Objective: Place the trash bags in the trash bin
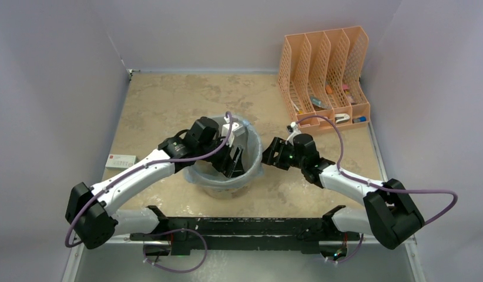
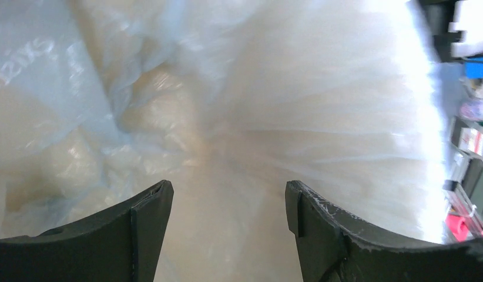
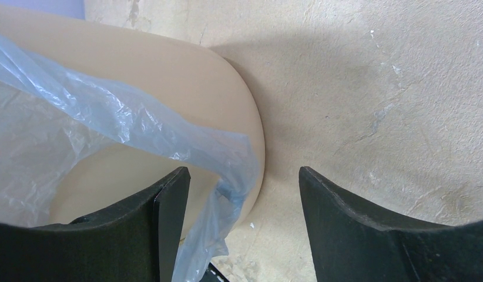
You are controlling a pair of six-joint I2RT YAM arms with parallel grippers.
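- Pale-blue film, thin and crinkly: the trash bag lies inside the trash bin and laps over its rim. I can see faint white lettering on it in the left wrist view.
- My left gripper is down inside the bin with its jaws well apart, holding nothing. Only creased translucent plastic shows between the black fingers.
- My right gripper sits just outside the bin's right side, jaws also spread and empty. A fold of the bag hangs over the rim just beside one finger; I cannot tell whether they touch.
- Smooth cream plastic makes up the bin, which is round with a rounded rim. It stands in the middle of the table, a mottled beige, stone-like surface.
- An orange mesh organizer stands at the far right corner, well apart.
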